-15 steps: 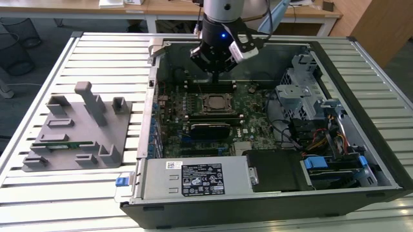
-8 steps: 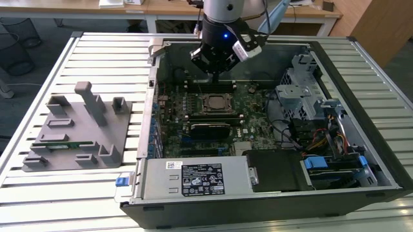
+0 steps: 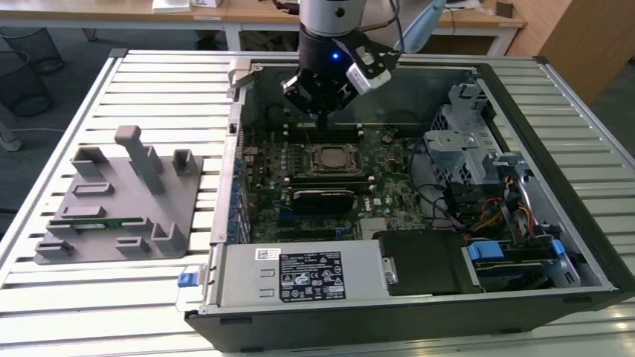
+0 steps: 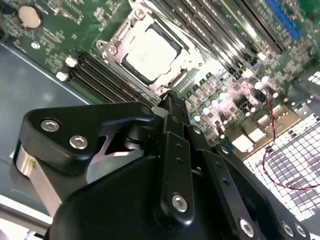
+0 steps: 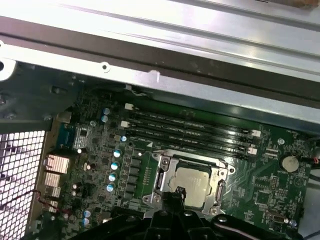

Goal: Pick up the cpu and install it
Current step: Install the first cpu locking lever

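Item 1: my black gripper, hanging over the open black computer case near the top centre of the exterior view. In the second wrist view the jaws stand drawn together to a narrow tip with nothing between them; I hold nothing.

Item 2: the cpu, a small flat square chip with a silvery-grey metal top. It lies flat inside the black square motherboard socket with its metal frame, upper centre of the second wrist view and lower centre of the first wrist view. In the exterior view it sits mid-frame, just below my tip. It looks seated square in the socket; whether the frame is latched down I cannot tell.

Item 3: green motherboard, with long dark memory slots just beside the socket.

Item 4: grey plastic fixture with upright posts, at the exterior view's left, on the slatted metal surface, well apart from the case. A long thin green memory stick lies in it.

Handling note, my judgement: the chip appears placed, so the work here is to keep clear of it, staying plumb over the socket and avoiding any sideways brush against the frame or the slots beside it.
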Tool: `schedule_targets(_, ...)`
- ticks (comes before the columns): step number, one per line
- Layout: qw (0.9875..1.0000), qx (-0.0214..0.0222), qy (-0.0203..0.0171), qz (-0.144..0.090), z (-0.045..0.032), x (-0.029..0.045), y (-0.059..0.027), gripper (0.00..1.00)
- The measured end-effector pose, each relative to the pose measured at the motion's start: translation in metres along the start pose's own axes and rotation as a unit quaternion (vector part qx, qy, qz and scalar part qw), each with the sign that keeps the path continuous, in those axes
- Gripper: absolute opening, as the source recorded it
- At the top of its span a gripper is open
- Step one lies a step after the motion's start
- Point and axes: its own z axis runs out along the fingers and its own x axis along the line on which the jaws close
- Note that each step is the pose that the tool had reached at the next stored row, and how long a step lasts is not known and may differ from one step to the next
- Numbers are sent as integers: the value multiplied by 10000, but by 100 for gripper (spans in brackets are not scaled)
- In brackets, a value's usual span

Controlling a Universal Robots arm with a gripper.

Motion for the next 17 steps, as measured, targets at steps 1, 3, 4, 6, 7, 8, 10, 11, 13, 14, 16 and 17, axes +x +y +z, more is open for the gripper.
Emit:
schedule_targets(1,10000,1,-1,24,6,17,9,11)
schedule_targets(3,10000,1,-5,82,19,47,24,11)
schedule_targets(4,10000,3,-5,99,23,77,34,11)
schedule_targets(6,9999,4,-9,103,31,148,49,11)
schedule_targets(7,9999,4,-14,103,36,183,56,11)
schedule_targets(8,9999,5,-18,103,39,215,61,11)
schedule_targets(10,9999,5,-22,104,43,259,70,11)
schedule_targets(11,9999,5,-23,103,44,280,73,11)
schedule_targets(13,9999,5,-24,103,47,312,79,11)
schedule_targets(14,9999,5,-25,103,48,328,82,11)
schedule_targets(16,9999,6,-29,103,49,356,87,11)
schedule_targets(17,9999,7,-33,103,49,372,91,11)
